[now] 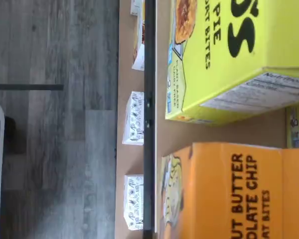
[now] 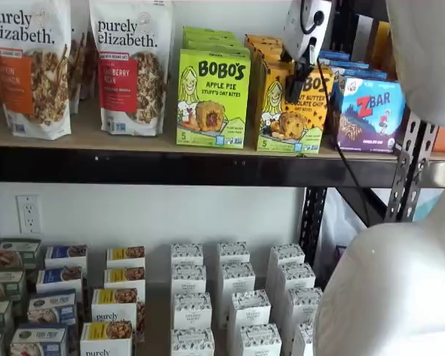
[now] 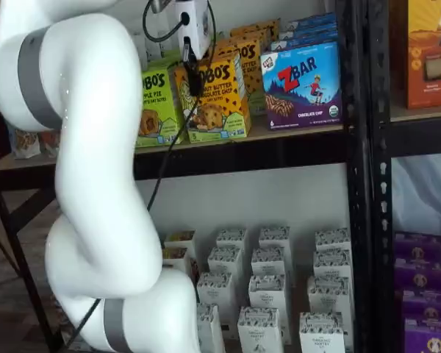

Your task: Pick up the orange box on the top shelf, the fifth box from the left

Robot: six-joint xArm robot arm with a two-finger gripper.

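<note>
Top shelf point(image 2: 133, 144) — tan board with a black front rail, carried on black perforated uprights.

Orange box point(image 2: 293, 104): stands upright at the front edge of the board in both shelf views, with more orange cartons lined up behind it. On one side, the lime-green box point(image 2: 213, 98), close by with a narrow strip of bare board between them, as the wrist view shows; on the other, the blue box point(image 2: 369, 111), just beside it.

Hand point(image 2: 300, 73): white body and dark fingers hang in front of the orange box's upper face, a black cable point(image 2: 341, 148) trailing down across the rail. The fingers are seen as one dark shape, so I cannot tell whether they are apart or together.

Granola bags point(image 2: 130, 63) — further along the board, well apart from the hand.

Lower level: rows of small white cartons point(image 2: 237, 297), aisles between them narrow.
</note>
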